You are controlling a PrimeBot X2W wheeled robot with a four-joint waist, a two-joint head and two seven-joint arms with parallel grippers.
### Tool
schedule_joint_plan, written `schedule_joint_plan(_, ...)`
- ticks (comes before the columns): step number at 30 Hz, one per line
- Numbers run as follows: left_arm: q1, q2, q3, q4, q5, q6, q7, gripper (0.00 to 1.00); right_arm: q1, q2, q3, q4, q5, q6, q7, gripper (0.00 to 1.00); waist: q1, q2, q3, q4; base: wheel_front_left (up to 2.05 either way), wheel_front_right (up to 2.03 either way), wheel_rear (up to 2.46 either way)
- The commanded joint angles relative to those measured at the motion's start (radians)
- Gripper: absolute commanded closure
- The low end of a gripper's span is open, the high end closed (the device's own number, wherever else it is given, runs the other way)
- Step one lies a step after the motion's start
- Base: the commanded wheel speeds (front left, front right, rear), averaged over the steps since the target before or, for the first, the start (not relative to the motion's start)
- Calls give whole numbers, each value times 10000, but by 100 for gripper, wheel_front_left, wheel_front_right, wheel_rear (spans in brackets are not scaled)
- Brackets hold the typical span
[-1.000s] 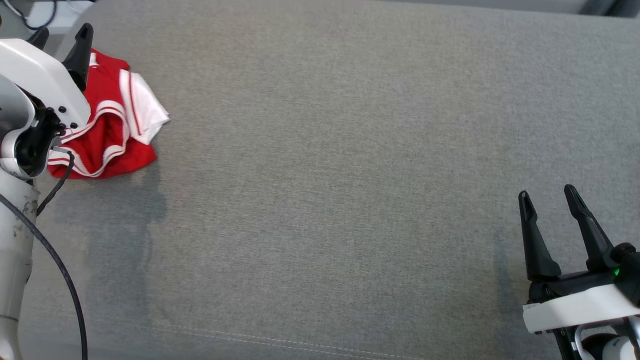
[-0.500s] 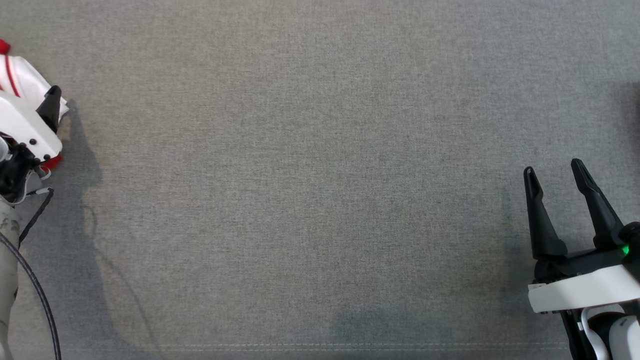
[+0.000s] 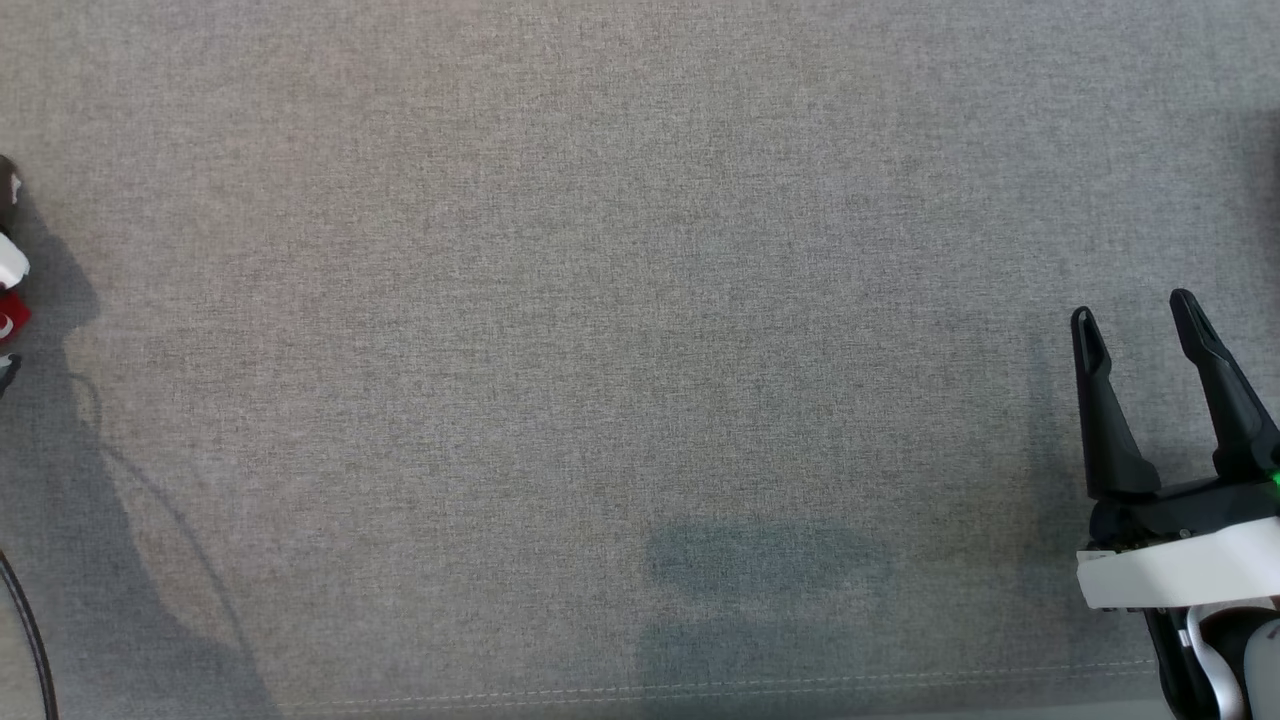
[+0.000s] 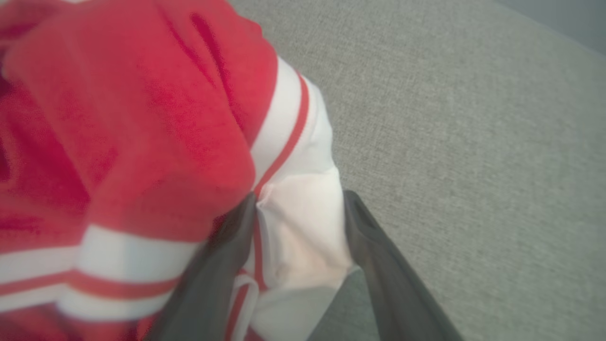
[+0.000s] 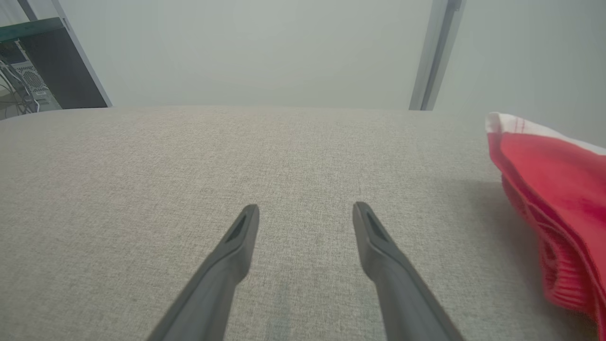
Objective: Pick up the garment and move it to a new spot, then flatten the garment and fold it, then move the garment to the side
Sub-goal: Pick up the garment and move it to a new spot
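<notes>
The garment (image 4: 142, 123) is red with white bands and a white panel, bunched up on the grey cushion (image 4: 473, 142). My left gripper (image 4: 298, 199) is pushed into it with its jaws wide apart. A fold of the white cloth lies between the two fingers (image 4: 378, 265). In the head view a sliver of the garment (image 3: 8, 315) shows at the far left edge. My right gripper (image 3: 1135, 305) hovers open and empty at the lower right. Its wrist view shows its open fingers (image 5: 305, 206) over bare cushion, with another red garment (image 5: 558, 203) at the right edge.
The grey fabric surface (image 3: 640, 300) spreads wide across the head view, with a stitched seam (image 3: 700, 688) near the front. A dark cabinet with cables (image 5: 42, 66) and a pale post (image 5: 435, 52) stand beyond the far edge.
The whole head picture has shifted, so the camera has moved: garment and left arm have slid from upper left to the left edge. The right gripper stays open.
</notes>
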Motion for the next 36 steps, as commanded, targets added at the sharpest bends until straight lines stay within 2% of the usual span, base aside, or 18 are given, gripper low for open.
schedule_joint_plan(1, 66, 486, 115, 55, 53, 112, 91, 100, -3, -136, 162, -319, 65, 14, 8, 0, 0, 0, 18, -4, 0, 0, 0)
schedule_joint_plan(10, -346, 775, -184, -549, 456, 128, -721, 100, 108, -30, -116, -455, 74, 14, 76, 0, 0, 0, -255, 313, 0, 0, 0)
schedule_joint_plan(17, -492, 904, -508, -2186, 906, 77, -1699, 100, 167, 26, -104, -438, 188, 14, 123, 0, 0, 0, -807, 724, 0, 0, 0)
schedule_joint_plan(20, -179, 782, -670, -3246, 1042, 85, -2051, 100, 196, 93, -91, -373, 224, 14, 107, 0, 0, 0, -1070, 803, 0, 0, 0)
schedule_joint_plan(27, 1542, 72, -1171, -6869, 1092, 367, -2322, 100, 249, 289, -192, -264, 309, 14, -17, 0, 0, 0, -1529, 688, 0, 0, 0)
schedule_joint_plan(31, 2744, -721, -2095, -9111, 1359, 710, -2129, 100, 243, 404, -314, -197, 342, 14, -103, 0, 0, 0, -1612, 389, 0, 0, 0)
schedule_joint_plan(36, 3584, -1820, -3551, -10155, 1621, 848, -1661, 100, 167, 556, -333, -22, 463, 14, -314, 0, 0, 0, -1661, -346, 0, 0, 0)
